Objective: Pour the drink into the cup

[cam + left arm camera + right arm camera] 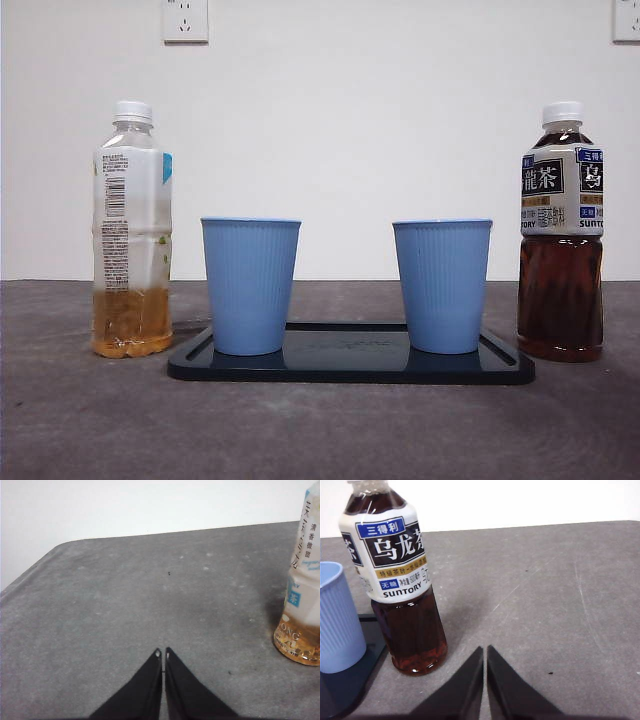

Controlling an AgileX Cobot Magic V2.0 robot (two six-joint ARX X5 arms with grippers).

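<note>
Tray point(350, 370): dark, flat on the grey table point(80, 420), carrying 2 blue cups.
Left cup point(250, 285): upright at the tray's left end.
Right cup point(441, 285): upright at the tray's right end.
Pale tea bottle point(131, 230): capped, upright, just beside the tray's left edge.
Dark tea bottle point(561, 235): capped, upright, just beside the tray's right edge.
Left gripper point(162, 653): pressed together, empty, near the pale tea bottle.
Right gripper point(484, 650): pressed together, empty, near the dark tea bottle.

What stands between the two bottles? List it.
In the front view, a dark tray lies between the pale tea bottle and the dark tea bottle, with two blue cups, one on the tray's left end and one on its right.
</note>
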